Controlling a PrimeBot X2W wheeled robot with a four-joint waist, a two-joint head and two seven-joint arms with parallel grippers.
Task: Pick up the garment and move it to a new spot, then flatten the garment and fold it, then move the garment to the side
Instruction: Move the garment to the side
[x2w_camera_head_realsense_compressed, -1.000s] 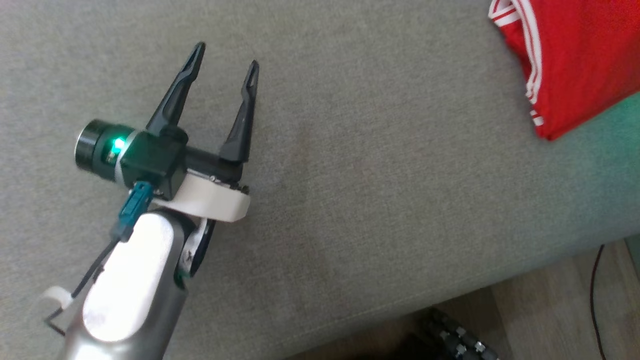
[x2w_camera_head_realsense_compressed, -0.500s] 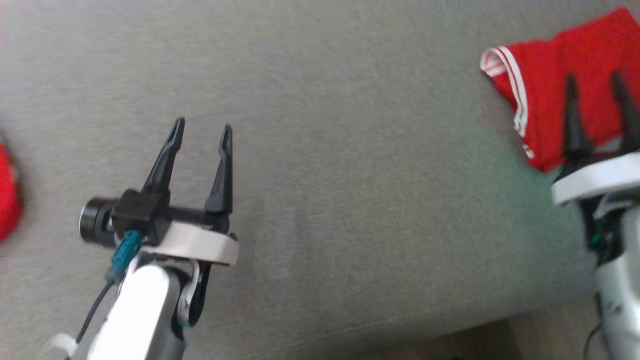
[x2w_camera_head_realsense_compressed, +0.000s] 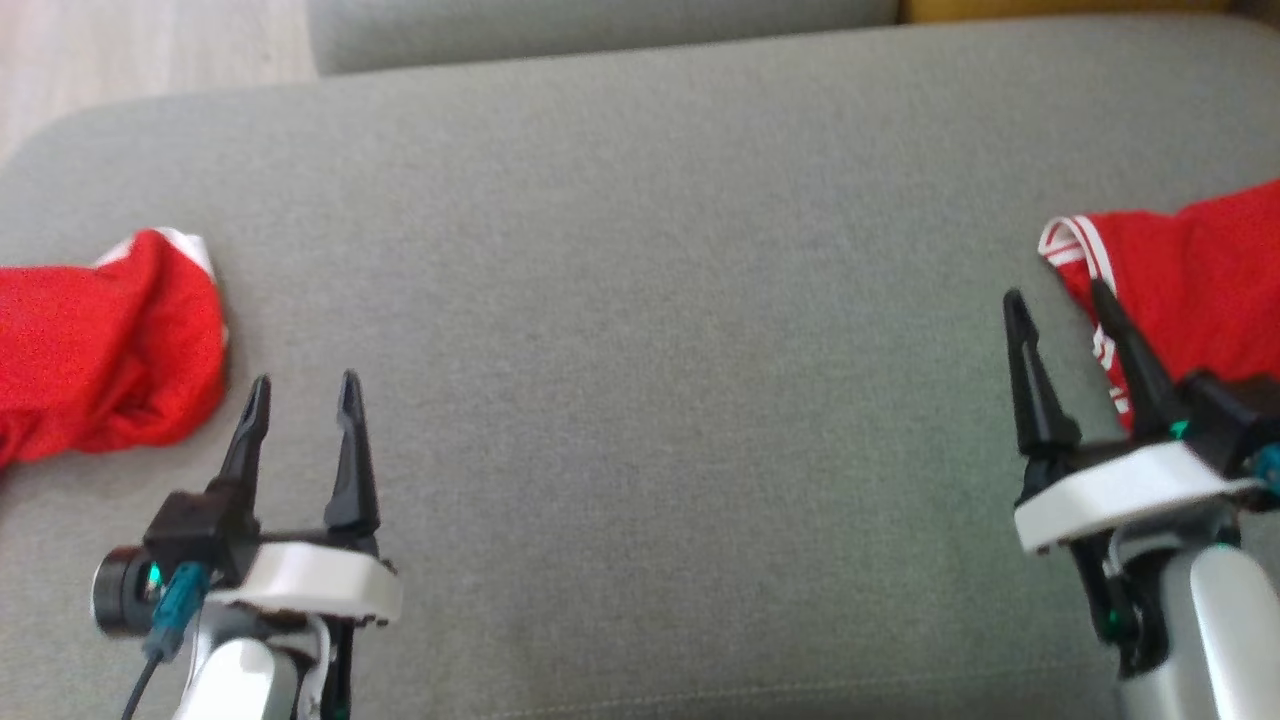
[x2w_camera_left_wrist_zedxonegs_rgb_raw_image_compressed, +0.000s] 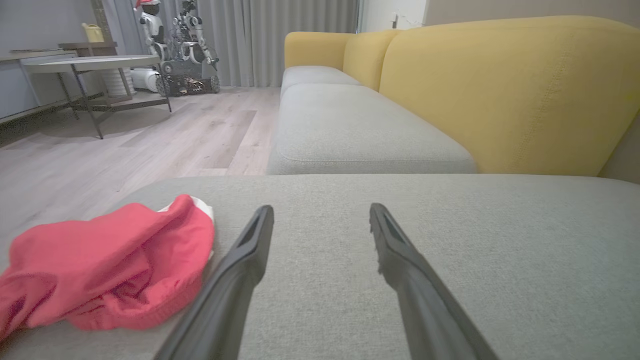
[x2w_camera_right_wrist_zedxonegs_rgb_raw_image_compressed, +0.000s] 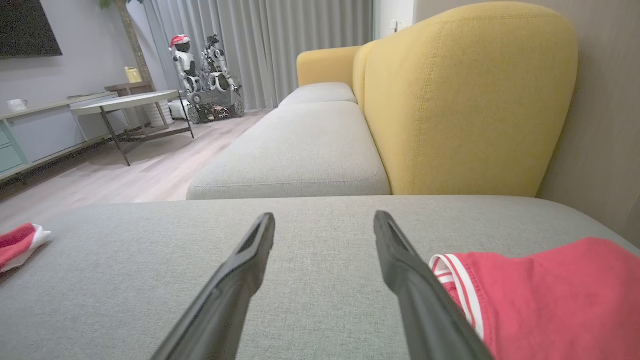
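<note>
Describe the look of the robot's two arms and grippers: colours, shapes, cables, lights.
The left gripper and right gripper each have two long, tapering black fingers on a curved white bracket, above a glossy silver-white forearm. The left carries a black cylindrical camera with a green light and a teal plug on a dark cable. The right shows a green light too.

no readable text, labels perhaps too blurred

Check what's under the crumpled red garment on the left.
The garment lies bunched on the grey sofa cushion, which shows bare around it. Anything beneath its folds is covered and cannot be seen.
</note>
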